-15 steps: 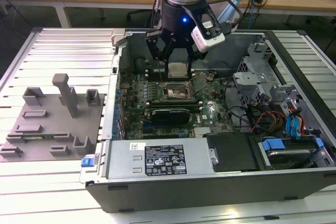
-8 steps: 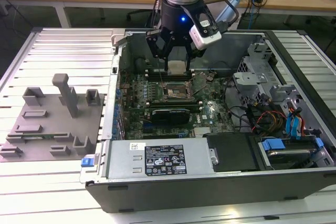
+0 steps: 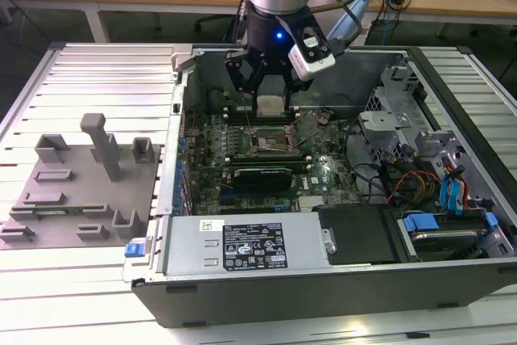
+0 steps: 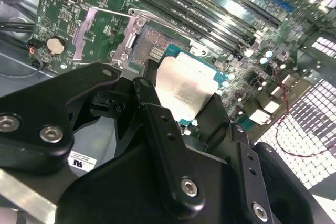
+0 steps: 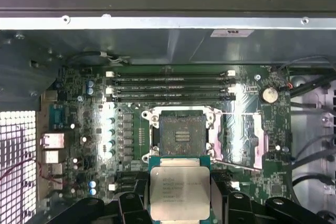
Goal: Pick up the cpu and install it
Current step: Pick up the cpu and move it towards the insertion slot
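Note:
My gripper (image 3: 270, 101) is shut on the cpu (image 3: 269, 105), a flat square chip with a silvery top, and holds it by two opposite edges. In the exterior view it hangs inside the open computer case, just behind the motherboard socket (image 3: 275, 141). In the first wrist view the cpu (image 5: 179, 187) lies level between the black fingers (image 5: 137, 195), close beside the open socket (image 5: 182, 132), whose contact field is bare. The second wrist view shows the cpu (image 4: 184, 87) hovering partly over the socket (image 4: 151, 48). The socket's metal load plate (image 5: 244, 140) is flipped open to one side.
Memory slots (image 5: 170, 85) run along the far side of the socket. An expansion card (image 3: 262, 177) lies in front of it. The power supply (image 3: 242, 244), drive bays and cables (image 3: 420, 183) fill the case's front and right. A grey fixture tray (image 3: 81, 191) sits at the exterior view's left.

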Tool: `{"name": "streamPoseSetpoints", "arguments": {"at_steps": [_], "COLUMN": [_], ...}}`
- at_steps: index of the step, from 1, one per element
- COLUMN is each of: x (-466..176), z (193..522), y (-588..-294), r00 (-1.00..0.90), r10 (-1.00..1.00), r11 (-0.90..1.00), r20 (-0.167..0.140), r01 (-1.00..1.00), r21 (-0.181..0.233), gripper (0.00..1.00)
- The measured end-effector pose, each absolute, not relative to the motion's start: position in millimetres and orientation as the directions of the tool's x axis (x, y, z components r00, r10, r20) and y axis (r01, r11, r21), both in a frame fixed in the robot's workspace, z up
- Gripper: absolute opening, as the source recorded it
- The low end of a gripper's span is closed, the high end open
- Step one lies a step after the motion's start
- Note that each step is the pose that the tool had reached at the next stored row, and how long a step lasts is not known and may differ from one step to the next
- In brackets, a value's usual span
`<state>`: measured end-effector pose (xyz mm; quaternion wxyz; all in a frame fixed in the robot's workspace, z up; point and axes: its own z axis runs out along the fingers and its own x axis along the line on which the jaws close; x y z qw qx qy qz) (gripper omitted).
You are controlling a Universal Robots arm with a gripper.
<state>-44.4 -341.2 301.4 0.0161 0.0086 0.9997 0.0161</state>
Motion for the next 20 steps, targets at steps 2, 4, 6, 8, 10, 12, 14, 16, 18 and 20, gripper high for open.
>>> {"name": "streamPoseSetpoints", "arguments": {"at_steps": [2, 4, 6, 8, 10, 12, 14, 16, 18, 20], "x": [-44.3, -44.3, -44.2, -44.0, -43.9, -43.7, -43.7, -43.7, -43.7, -43.7], "z": [299.0, 296.9, 293.6, 289.0, 285.3, 282.3, 281.9, 281.7, 281.7, 281.7], "y": [-337.9, -334.7, -332.0, -330.3, -329.1, -328.8, -328.8, -328.8, -328.8, -328.8], "r00": [-0.999, -0.999, -0.999, -0.999, -0.999, -0.999, -0.999, -0.999, -0.999, -0.999], "r10": [0.018, 0.018, 0.018, 0.018, 0.018, 0.017, 0.018, 0.018, 0.018, 0.018], "r11": [0.999, 0.999, 0.999, 0.999, 0.999, 0.999, 0.999, 0.999, 0.999, 0.999], "r20": [-0.032, -0.032, -0.032, -0.031, -0.031, -0.031, -0.031, -0.031, -0.031, -0.031], "r01": [0.017, 0.017, 0.017, 0.017, 0.017, 0.016, 0.017, 0.017, 0.017, 0.017], "r21": [0.032, 0.032, 0.032, 0.032, 0.032, 0.032, 0.032, 0.032, 0.032, 0.032], "gripper": [0.55, 0.55, 0.55, 0.55, 0.55, 0.55, 0.55, 0.55, 0.55, 0.55]}}
